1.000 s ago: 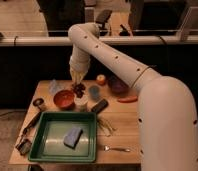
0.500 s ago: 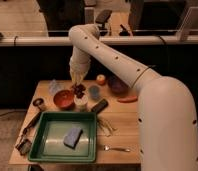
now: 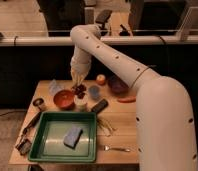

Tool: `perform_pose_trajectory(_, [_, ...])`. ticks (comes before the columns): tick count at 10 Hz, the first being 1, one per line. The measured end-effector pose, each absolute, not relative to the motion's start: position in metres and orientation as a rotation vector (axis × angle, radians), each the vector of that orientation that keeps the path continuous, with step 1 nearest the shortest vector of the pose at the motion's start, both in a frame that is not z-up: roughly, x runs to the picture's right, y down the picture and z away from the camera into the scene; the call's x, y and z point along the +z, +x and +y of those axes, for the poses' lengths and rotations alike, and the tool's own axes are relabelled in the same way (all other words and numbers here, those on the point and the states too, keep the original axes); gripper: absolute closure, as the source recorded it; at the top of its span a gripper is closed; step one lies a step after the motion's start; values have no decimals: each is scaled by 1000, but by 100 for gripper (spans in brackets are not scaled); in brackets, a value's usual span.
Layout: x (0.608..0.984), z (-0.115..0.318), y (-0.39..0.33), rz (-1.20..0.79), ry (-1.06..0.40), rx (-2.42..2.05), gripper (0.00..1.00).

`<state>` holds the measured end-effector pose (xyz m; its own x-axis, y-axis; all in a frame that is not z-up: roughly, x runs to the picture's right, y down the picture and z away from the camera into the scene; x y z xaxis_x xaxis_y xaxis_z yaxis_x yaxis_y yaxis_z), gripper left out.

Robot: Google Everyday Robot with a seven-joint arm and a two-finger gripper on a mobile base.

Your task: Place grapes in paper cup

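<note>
Wooden table (image 3: 123,127), grapes (image 3: 80,90) under hand (image 3: 77,80)

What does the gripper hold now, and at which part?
The gripper appears to hold the grapes from their top, just above the paper cup.

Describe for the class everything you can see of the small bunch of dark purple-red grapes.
The small bunch of dark purple-red grapes is a lumpy cluster of round, glossy-looking berries. It hangs directly under the robot's gripper, above the short white paper cup, not yet inside it. The orange-red bowl sits just to its left in the camera view, and the small light-blue cup to its right. Whether the bunch touches the white cup's rim cannot be told.
</note>
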<state>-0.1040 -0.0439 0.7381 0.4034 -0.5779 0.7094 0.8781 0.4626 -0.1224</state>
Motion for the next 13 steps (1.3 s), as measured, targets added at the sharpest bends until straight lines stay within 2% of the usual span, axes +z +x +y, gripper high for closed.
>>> perform_pose_trajectory(2, [739, -44, -103, -651, -538, -973, 38])
perform_pose_trajectory(3, [740, -44, -102, -652, -542, -972, 26])
perform_pose_trajectory(5, [741, -44, -102, -654, -545, -968, 22])
perform_pose_trajectory(13, [744, -44, -99, -672, -554, -968, 22])
